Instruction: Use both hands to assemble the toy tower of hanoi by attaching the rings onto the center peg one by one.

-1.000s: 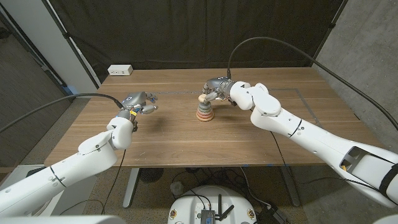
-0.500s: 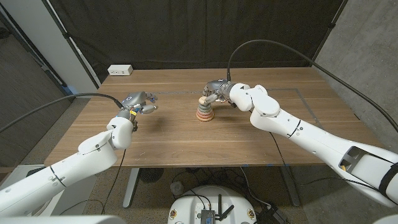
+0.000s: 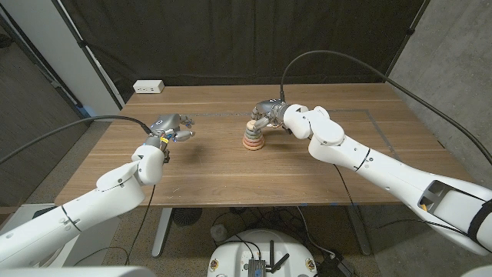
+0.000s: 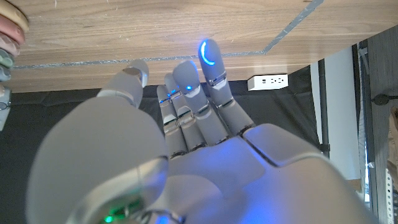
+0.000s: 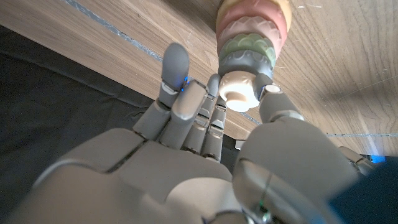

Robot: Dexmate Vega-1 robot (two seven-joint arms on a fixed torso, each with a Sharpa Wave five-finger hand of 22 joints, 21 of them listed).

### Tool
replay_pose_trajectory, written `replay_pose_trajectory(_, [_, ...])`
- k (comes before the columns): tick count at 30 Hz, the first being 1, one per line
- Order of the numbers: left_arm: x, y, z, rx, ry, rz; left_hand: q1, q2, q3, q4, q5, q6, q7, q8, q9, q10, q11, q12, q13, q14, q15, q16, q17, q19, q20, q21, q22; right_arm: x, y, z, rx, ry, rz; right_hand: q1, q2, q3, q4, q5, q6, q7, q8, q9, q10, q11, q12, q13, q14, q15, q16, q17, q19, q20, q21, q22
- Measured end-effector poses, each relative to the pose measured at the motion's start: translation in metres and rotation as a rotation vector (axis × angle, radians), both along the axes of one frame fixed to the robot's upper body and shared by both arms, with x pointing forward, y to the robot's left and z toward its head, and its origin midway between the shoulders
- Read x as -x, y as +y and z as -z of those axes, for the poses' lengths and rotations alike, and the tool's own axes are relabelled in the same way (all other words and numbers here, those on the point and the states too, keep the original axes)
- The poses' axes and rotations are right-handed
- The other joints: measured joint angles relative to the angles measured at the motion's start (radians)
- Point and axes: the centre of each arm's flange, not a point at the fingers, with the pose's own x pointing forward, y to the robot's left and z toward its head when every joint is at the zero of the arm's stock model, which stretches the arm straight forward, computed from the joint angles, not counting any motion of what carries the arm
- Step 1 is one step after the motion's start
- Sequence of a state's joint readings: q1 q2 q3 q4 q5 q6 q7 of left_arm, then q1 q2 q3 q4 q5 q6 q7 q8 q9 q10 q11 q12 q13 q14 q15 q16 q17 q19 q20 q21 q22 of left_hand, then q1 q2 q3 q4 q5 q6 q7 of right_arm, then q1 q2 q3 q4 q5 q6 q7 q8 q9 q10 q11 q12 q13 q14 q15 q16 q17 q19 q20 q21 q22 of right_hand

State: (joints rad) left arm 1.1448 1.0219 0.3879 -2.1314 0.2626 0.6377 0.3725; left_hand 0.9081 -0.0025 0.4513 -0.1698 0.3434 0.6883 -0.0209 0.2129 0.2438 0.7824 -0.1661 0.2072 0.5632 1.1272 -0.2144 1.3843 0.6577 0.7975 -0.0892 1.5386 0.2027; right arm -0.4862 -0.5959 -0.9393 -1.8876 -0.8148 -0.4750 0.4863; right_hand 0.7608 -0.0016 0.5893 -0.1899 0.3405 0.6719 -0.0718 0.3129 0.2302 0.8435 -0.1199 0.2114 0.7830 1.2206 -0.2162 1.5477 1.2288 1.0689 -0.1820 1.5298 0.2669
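Nearest the robot, the left arm (image 3: 115, 185) is seen reaching in over the wooden table (image 3: 231, 165), well to the left of the ring tower (image 3: 252, 135). The left hand (image 3: 171, 128) is held above the tabletop, well apart from the tower; in the left wrist view its fingers (image 4: 186, 93) are stretched out side by side with nothing between them. Farther out, the ring tower stands upright on the table, its stacked rings (image 5: 252, 31) threaded on the center peg. The cream top piece (image 5: 236, 90) is seen at the tower's tip in the right wrist view, pinched between the thumb and fingers (image 5: 177, 87) of the right hand (image 3: 269, 111), which is placed just to the right of the tower at its top. Beyond the tower, at the table's far left corner, a white power strip (image 3: 148, 87) lies, and a dark curtain (image 3: 231, 38) hangs behind
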Motion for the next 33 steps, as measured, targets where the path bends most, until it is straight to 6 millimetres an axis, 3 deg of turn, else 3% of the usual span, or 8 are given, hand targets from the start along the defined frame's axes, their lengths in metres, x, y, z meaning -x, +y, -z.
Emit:
replay_pose_trajectory(26, [-0.0003, 0.0007, 0.0040, 0.007, 0.004, 0.002, 0.000, 0.000, 0.004, 0.004, 0.000, 0.001, -0.002, 0.000, 0.000, 0.000, 0.000, 0.000, 0.000, 0.007, -0.004, 0.000, -0.002, 0.000, 0.000, 0.000, 0.000, 0.0000, 0.0004, 0.0069, 0.027, -0.014, 0.030, 0.000, 0.000, 0.004, -0.004, -0.004, -0.002, -0.002, 0.000, 0.000, 0.000, 0.000, -0.006, 0.007, 0.000, 0.000, 0.000, 0.000, 0.000, 0.000, 0.000, 0.000])
replay_pose_trajectory(28, [-0.0004, 0.0007, 0.0040, 0.007, 0.003, 0.003, 0.000, 0.000, 0.004, 0.004, 0.000, 0.001, -0.002, 0.000, 0.000, 0.000, 0.000, 0.000, 0.000, 0.007, -0.004, 0.000, -0.002, 0.000, 0.000, 0.000, 0.000, 0.0003, 0.0006, 0.0072, 0.028, -0.015, 0.031, -0.015, 0.015, 0.004, -0.004, -0.003, -0.002, -0.002, -0.004, 0.000, 0.000, 0.000, -0.008, 0.007, 0.000, 0.000, 0.000, 0.000, 0.000, 0.000, 0.000, 0.000])
replay_pose_trajectory(33, [-0.0009, 0.0011, 0.0045, 0.008, 0.003, 0.004, 0.000, 0.000, 0.008, 0.000, 0.000, 0.008, 0.002, 0.000, 0.000, 0.002, 0.002, 0.000, 0.003, 0.007, -0.004, 0.000, -0.002, 0.000, 0.000, 0.000, -0.002, 0.0013, 0.0015, 0.0083, 0.034, -0.019, 0.034, -0.017, 0.017, 0.004, -0.004, 0.000, -0.004, -0.004, -0.005, 0.000, -0.004, -0.004, -0.008, 0.006, 0.000, 0.000, 0.000, 0.000, 0.000, 0.000, 0.000, 0.000])
